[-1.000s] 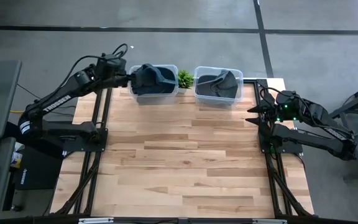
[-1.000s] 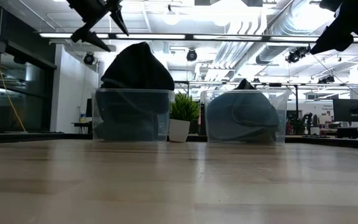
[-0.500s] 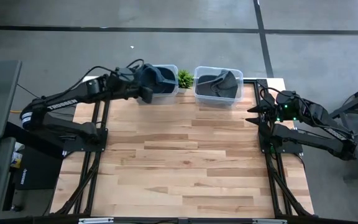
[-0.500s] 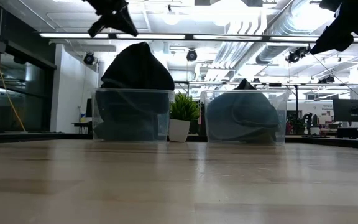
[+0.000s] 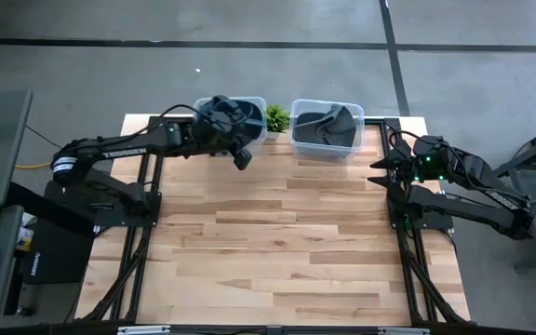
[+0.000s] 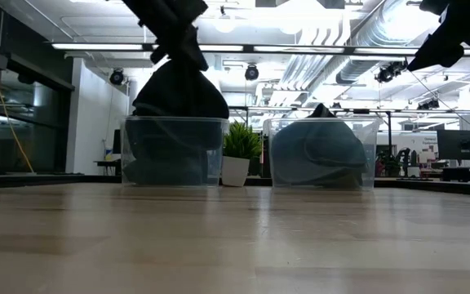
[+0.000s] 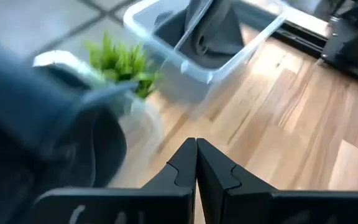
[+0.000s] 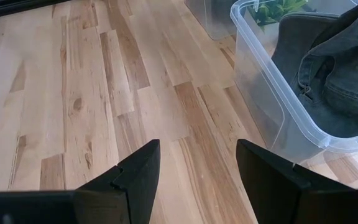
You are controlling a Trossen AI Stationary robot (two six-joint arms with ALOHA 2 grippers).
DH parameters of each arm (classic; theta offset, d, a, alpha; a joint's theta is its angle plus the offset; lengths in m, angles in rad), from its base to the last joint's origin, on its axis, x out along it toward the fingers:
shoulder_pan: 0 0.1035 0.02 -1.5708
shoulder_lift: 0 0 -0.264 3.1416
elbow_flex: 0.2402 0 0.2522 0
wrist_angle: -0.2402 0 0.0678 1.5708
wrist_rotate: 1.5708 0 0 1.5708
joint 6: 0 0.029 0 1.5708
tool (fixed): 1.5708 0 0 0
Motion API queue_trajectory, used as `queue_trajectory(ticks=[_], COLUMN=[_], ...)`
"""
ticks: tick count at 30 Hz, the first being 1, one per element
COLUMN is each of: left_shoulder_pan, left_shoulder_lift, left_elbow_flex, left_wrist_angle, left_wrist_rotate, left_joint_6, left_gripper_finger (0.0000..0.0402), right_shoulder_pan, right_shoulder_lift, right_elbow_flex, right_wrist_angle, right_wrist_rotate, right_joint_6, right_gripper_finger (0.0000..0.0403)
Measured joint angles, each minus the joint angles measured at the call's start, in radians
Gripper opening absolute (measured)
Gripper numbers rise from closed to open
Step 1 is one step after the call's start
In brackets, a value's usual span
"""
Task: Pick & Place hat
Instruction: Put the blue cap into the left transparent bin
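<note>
Left gripper (image 7: 196, 163) beside clear plastic bin (image 5: 232, 135)

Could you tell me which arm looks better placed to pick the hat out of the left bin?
Left. Its gripper hangs, fingers shut and empty, beside the left bin holding the dark hat; the right gripper waits open at the table's right edge.

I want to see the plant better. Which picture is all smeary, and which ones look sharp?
Left wrist view: smeary, the plant and near bin streak with motion. Right wrist view: sharp wood grain and hat. Low view: bright ceiling lights, bins dark against them.
</note>
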Motion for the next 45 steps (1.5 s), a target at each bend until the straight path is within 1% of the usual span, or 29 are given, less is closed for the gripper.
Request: queue_trajectory(ticks=[3, 5, 6, 11, 14, 20, 24, 27, 29, 32, 35, 38, 40, 42, 45], left_shoulder_pan=[-0.002, -0.003, -0.011, -0.032, -0.031, -0.031, -0.005, 0.035, 0.068, 0.115, 0.158, 0.188, 0.214, 0.235, 0.25], left_shoulder_lift=[0.024, 0.029, 0.033, 0.039, 0.051, 0.074, 0.082, 0.1, 0.103, 0.121, 0.128, 0.153, 0.161, 0.159, 0.193], left_elbow_flex=[0.003, -0.002, -0.001, 0.001, 0.003, 0.004, 0.0, 0.003, -0.002, 0.005, -0.002, 0.005, -0.002, 0.001, 0.004], left_wrist_angle=[0.023, 0.024, 0.051, 0.136, 0.176, 0.177, 0.17, 0.174, 0.148, 0.165, 0.104, 0.099, 0.046, 0.034, 0.008], left_wrist_rotate=[-0.007, -0.051, -0.079, -0.306, -0.399, -0.597, -0.709, -0.718, -0.692, -0.647, -0.638, -0.638, -0.607, -0.594, -0.608], left_joint_6=[0.092, 0.142, 0.167, 0.255, 0.274, 0.286, 0.276, 0.232, 0.184, 0.13, 0.056, 0.006, -0.019, -0.035, -0.085], left_gripper_finger=[0.0001, 0.0001, 0.0001, 0.0, 0.0, 0.0, 0.0, 0.0, 0.0, 0.0, 0.0, 0.0, 0.0, 0.0, 0.0], right_shoulder_pan=[0.0, 0.0, 0.0, 0.0, 0.0, 0.0, 0.0, 0.0, 0.0, 0.0, 0.0, 0.0, 0.0, 0.0, 0.0], right_shoulder_lift=[0.0, 0.0, 0.0, 0.0, 0.0, 0.0, 0.0, 0.0, 0.0, 0.0, 0.0, 0.0, 0.0, 0.0, 0.0], right_elbow_flex=[0.0, 0.0, 0.0, 0.0, 0.0, 0.0, 0.0, 0.0, 0.0, 0.0, 0.0, 0.0, 0.0, 0.0, 0.0], right_wrist_angle=[0.0, 0.0, 0.0, 0.0, 0.0, 0.0, 0.0, 0.0, 0.0, 0.0, 0.0, 0.0, 0.0, 0.0, 0.0], right_wrist_rotate=[-0.002, -0.003, -0.003, -0.003, -0.003, -0.004, -0.004, -0.004, -0.004, -0.004, -0.003, -0.004, -0.004, -0.004, -0.003], right_joint_6=[-0.001, -0.001, -0.002, -0.002, -0.002, -0.002, -0.002, -0.002, -0.002, -0.002, -0.002, -0.002, -0.002, -0.002, -0.002], right_gripper_finger=[0.0206, 0.0206, 0.0206, 0.0206, 0.0206, 0.0204, 0.0206, 0.0205, 0.0204, 0.0206, 0.0206, 0.0204, 0.0205, 0.0206, 0.0205])
